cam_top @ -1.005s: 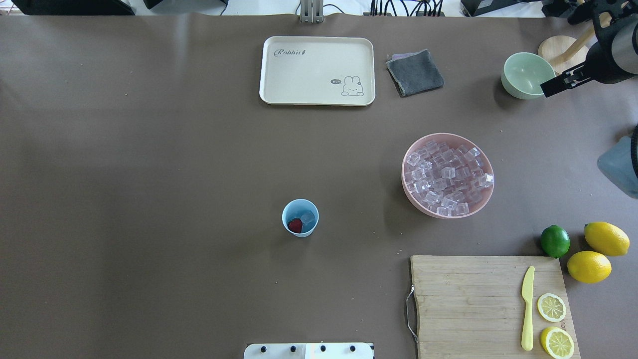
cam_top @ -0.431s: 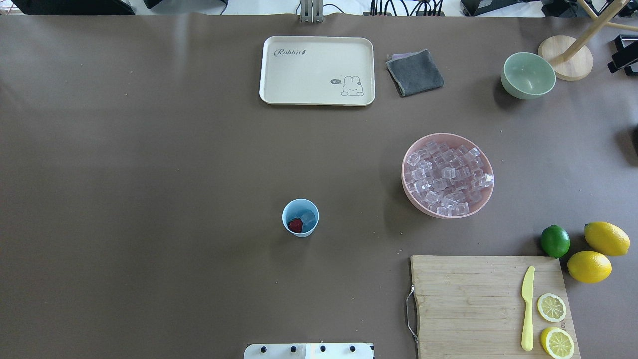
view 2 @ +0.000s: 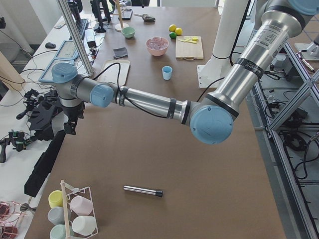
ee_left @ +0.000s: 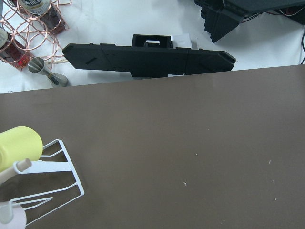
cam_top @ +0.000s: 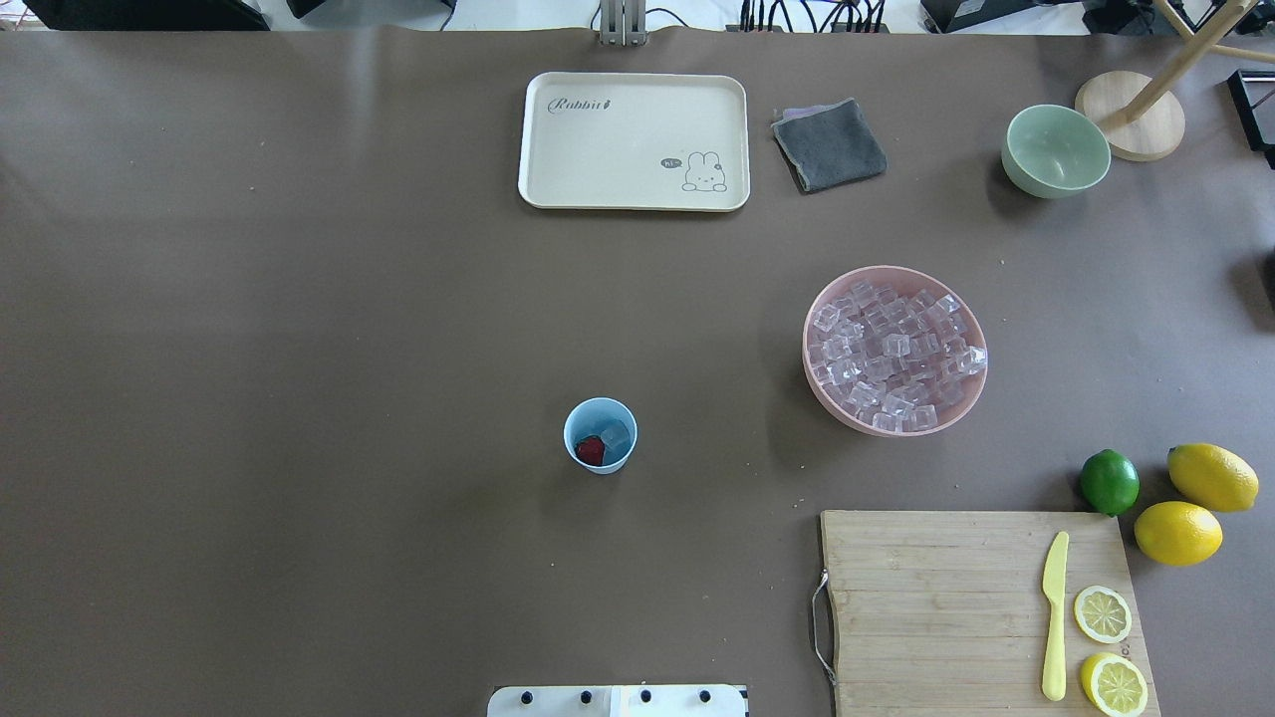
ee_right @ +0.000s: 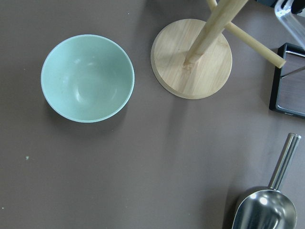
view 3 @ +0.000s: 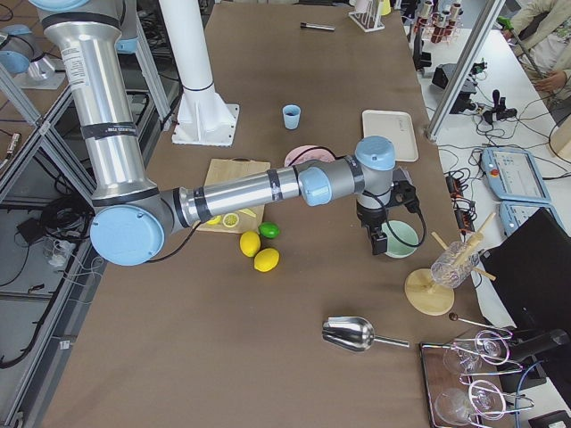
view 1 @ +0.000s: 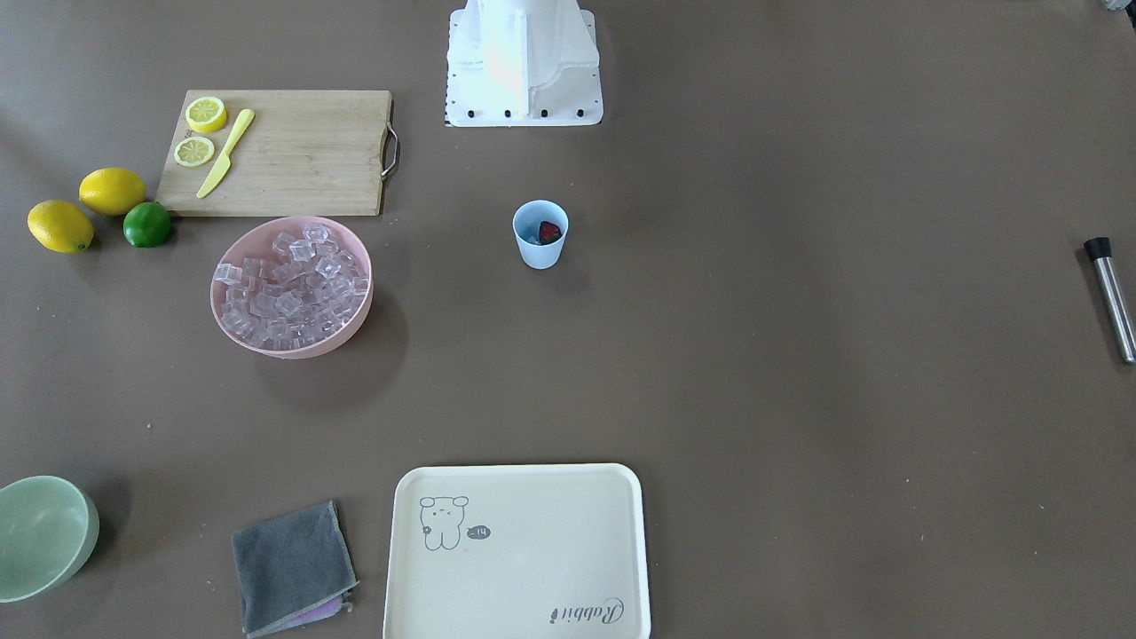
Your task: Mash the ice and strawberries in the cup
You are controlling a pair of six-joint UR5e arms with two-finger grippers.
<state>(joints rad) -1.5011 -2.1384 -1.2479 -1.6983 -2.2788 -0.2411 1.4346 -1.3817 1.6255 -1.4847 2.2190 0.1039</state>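
Note:
The light blue cup (cam_top: 600, 435) stands upright near the table's middle, also in the front view (view 1: 540, 234). Inside it lie a dark red strawberry (cam_top: 590, 451) and a clear ice cube (cam_top: 615, 435). More ice (cam_top: 894, 351) fills the pink bowl (cam_top: 827, 398). A metal rod with a black tip (view 1: 1111, 297) lies far towards the left end. My left gripper (view 2: 70, 127) hangs beyond the table's left end, and it is open. My right gripper (view 3: 379, 242) hangs by the pale green bowl (ee_right: 87, 78), and it is open.
A cutting board (cam_top: 976, 607) with a yellow knife and lemon halves, two lemons and a lime (cam_top: 1109, 481) sit front right. A cream tray (cam_top: 634, 140) and a grey cloth (cam_top: 829, 145) lie at the back. A metal scoop (ee_right: 267, 210) and a wooden stand (ee_right: 191, 58) are at the right end.
My right arm, which was over the pale green bowl at the overhead view's right edge, has drawn off to the right and out of that view. The cup and its contents have not moved.

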